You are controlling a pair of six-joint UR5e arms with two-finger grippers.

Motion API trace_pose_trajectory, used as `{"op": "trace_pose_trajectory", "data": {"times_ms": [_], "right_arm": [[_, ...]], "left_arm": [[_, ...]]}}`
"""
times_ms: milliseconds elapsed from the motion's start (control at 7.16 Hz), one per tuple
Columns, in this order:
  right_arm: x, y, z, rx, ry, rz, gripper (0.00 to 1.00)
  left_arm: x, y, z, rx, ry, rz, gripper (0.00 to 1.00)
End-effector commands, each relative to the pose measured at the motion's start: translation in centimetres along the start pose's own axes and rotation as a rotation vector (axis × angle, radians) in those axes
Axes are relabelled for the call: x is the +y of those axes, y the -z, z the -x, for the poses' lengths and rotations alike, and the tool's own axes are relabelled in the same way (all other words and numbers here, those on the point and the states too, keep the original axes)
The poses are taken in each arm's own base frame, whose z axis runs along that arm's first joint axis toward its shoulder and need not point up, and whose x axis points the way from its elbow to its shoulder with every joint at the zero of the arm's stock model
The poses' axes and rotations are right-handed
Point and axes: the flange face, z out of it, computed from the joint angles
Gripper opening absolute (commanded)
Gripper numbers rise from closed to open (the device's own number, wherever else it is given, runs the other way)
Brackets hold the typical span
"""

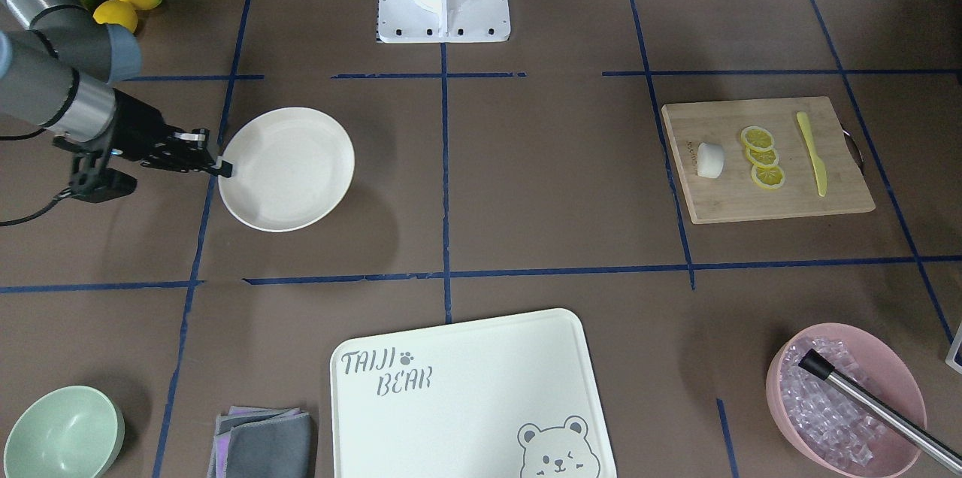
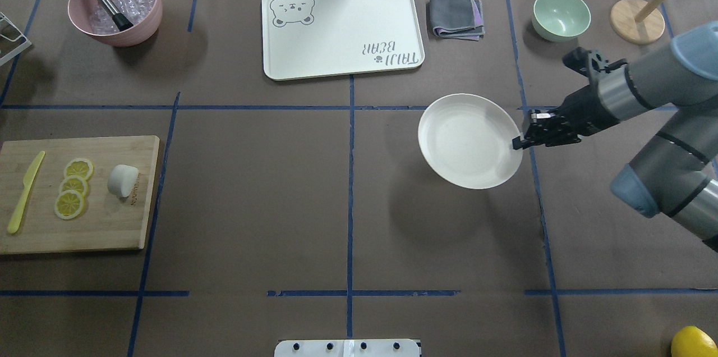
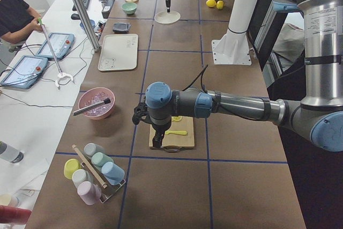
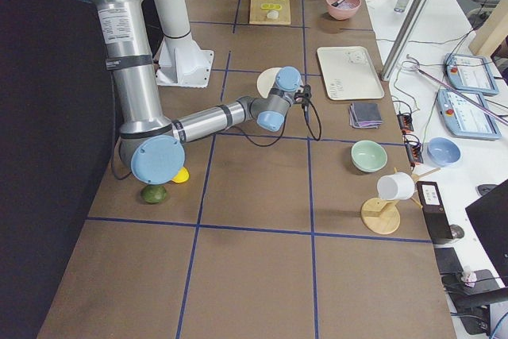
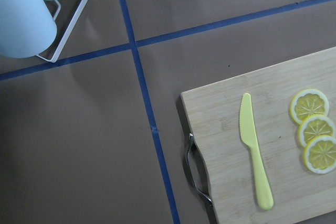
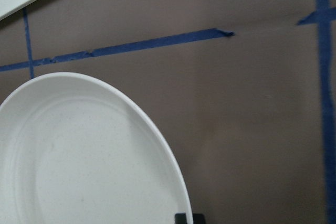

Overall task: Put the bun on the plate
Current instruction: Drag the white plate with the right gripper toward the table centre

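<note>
The white bun (image 2: 123, 180) lies on a wooden cutting board (image 2: 112, 228) at the table's left, next to three lemon slices (image 2: 73, 194). The cream plate (image 2: 468, 141) hangs tilted above the table on the right and casts a shadow below. My right gripper (image 2: 519, 142) is shut on the plate's rim (image 1: 225, 162). The right wrist view shows the plate (image 6: 79, 156) with a dark fingertip (image 6: 186, 217) at its edge. My left gripper (image 3: 157, 142) hovers over the board; it shows only in the exterior left view, and it is wide open. The left wrist view shows the board's knife end (image 5: 226, 129), not the bun.
A bear-print tray (image 2: 342, 28), a grey cloth (image 2: 455, 13), a mint bowl (image 2: 561, 14) and a pink bowl of ice (image 2: 115, 6) line the far edge. A yellow knife (image 2: 25, 191) lies on the board. Lemons (image 1: 128, 1) sit near the right arm's base.
</note>
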Motion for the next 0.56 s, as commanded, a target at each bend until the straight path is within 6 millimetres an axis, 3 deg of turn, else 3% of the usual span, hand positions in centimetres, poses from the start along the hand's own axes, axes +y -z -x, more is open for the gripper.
{"op": "trace_pose_trajectory", "data": {"times_ms": [0,140,279,419], "right_arm": [[2.5,-7.3,8.9,0.006,-0.052,-0.036,0.0],[2.9,-9.5,13.1,0.052,-0.08,-0.039,0.0],[3.7,-11.4,14.3,0.095,-0.087,-0.07,0.0],[4.3,-13.2,14.1,0.118,-0.086,-0.095,0.0]], "left_arm": [[0.0,0.0,0.0,0.004,0.0,-0.001,1.0],[0.0,0.0,0.0,0.004,0.0,-0.001,1.0],[0.0,0.0,0.0,0.004,0.004,-0.001,1.0],[0.0,-0.2,0.2,0.004,0.009,0.003,1.0]]}}
